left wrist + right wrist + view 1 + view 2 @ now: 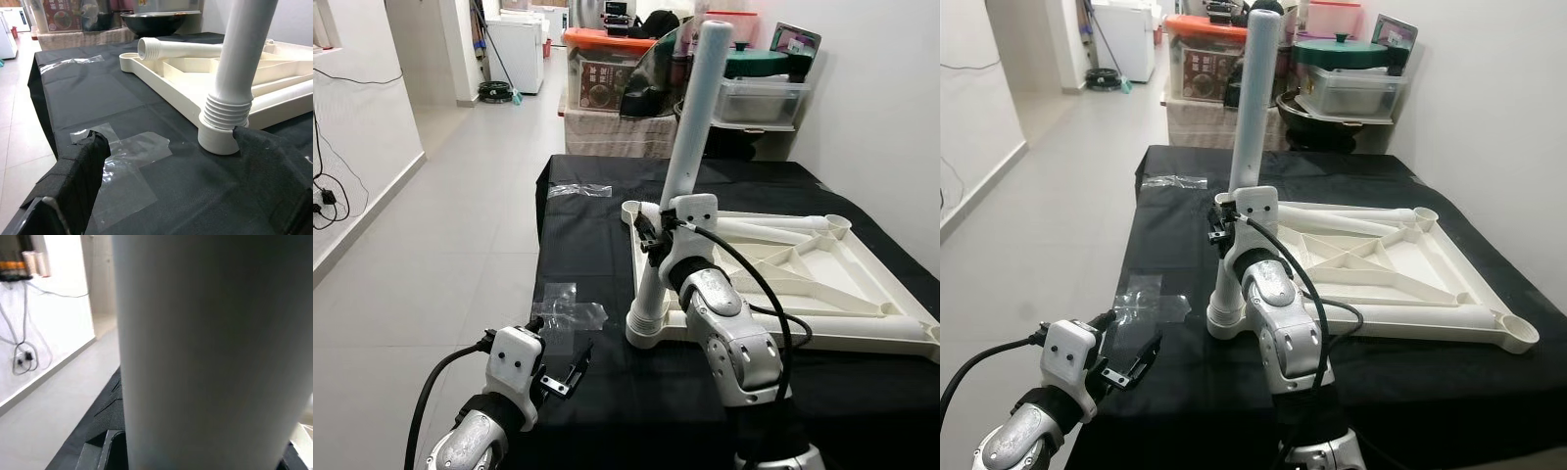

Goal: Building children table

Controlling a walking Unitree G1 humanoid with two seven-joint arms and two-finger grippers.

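Black-covered table (587, 255) stands with open tiled floor (460, 225) along its left edge; white wall (352, 117) beyond that, boxes and bins (607, 69) behind the far edge. Bare cloth runs between the left edge and the tabletop.

White plastic tabletop (842, 294) lies upside down on the right half of the cloth, ribs showing, round sockets at the corners. 2 loose legs (773, 231) lie along its far side.

1 leg (690, 127) stands in the near-left socket, leaning slightly away, threaded end seated in the collar (217, 139). Leg is a plain white tube with a closed top.

Right gripper (651, 230) is clamped round this leg partway up, well above the tabletop; leg fills its wrist view.

Left gripper (558, 357) hovers at the near-left table edge, fingers (78, 171) spread wide, holding nothing, apart from the leg base.

Clear tape patches (570, 308) lie on the cloth just ahead of it; clear wrapper (579, 189) near the far-left corner.
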